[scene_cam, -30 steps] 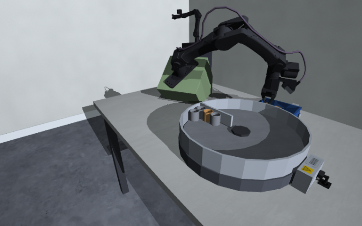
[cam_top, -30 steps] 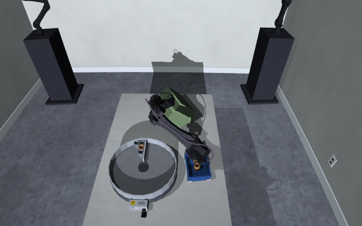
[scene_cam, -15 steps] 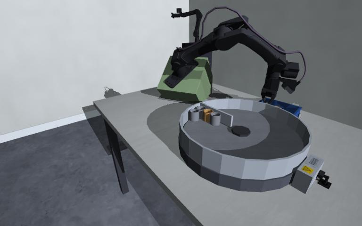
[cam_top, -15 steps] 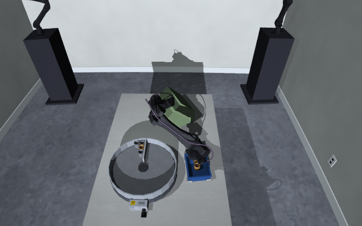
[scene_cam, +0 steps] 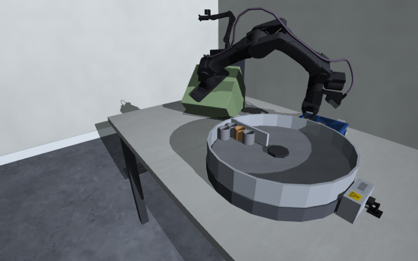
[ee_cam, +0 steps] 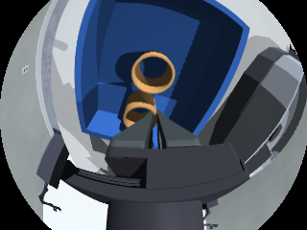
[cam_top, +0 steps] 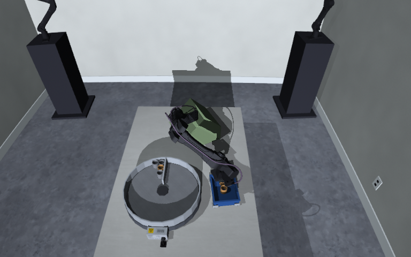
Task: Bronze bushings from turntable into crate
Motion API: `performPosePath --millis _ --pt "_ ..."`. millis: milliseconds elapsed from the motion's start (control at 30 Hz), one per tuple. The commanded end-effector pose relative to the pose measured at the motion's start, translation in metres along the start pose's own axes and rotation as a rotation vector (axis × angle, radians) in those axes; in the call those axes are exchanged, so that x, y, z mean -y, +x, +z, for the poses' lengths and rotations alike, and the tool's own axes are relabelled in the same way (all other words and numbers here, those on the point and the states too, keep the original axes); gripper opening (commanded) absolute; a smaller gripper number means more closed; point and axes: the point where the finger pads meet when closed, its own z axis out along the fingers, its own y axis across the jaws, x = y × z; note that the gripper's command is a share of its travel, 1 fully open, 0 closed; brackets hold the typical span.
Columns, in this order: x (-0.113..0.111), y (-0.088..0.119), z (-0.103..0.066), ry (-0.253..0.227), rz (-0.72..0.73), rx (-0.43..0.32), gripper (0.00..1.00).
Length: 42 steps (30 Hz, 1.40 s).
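Observation:
My gripper (cam_top: 222, 182) (scene_cam: 309, 114) (ee_cam: 154, 114) hangs just over the blue crate (cam_top: 226, 200) (scene_cam: 336, 125) (ee_cam: 91, 72), right of the turntable (cam_top: 181, 209) (scene_cam: 277, 193). It is shut on the wall of a bronze bushing (ee_cam: 135, 106), held low inside the crate. A second bronze bushing (cam_top: 223, 188) lies in the crate beyond it. On the turntable, one bronze bushing (cam_top: 160, 166) (scene_cam: 239, 132) stands among three steel bushings (cam_top: 155, 162) (scene_cam: 223, 132) (scene_cam: 248, 137), packed against a thin upright fence (cam_top: 165, 172) (scene_cam: 256, 132).
A green block (cam_top: 203, 127) (scene_cam: 221, 98) carries the arm's base at the back of the table. The turntable's raised rim runs close to the crate's left side. A small control box (cam_top: 157, 233) (scene_cam: 354, 199) sticks out at the turntable's front.

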Motion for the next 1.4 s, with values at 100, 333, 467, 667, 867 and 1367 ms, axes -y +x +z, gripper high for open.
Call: performPosePath --millis 100,333,467,667,867,1367 --pt "-0.0055 -0.0190 -0.0255 -0.009 0.004 0.067 0.00" --pt "-0.0079 -0.0174 -0.0229 -0.007 -0.007 0.056 0.00" --pt "-0.0081 -0.0181 -0.0229 -0.006 -0.007 0.055 0.00" --pt "-0.0079 -0.0192 -0.0235 -0.007 -0.006 0.056 0.00" --pt "-0.0080 -0.0191 -0.0233 -0.007 -0.007 0.056 0.00" --pt "-0.0080 -0.0191 -0.0233 -0.007 -0.007 0.056 0.00"
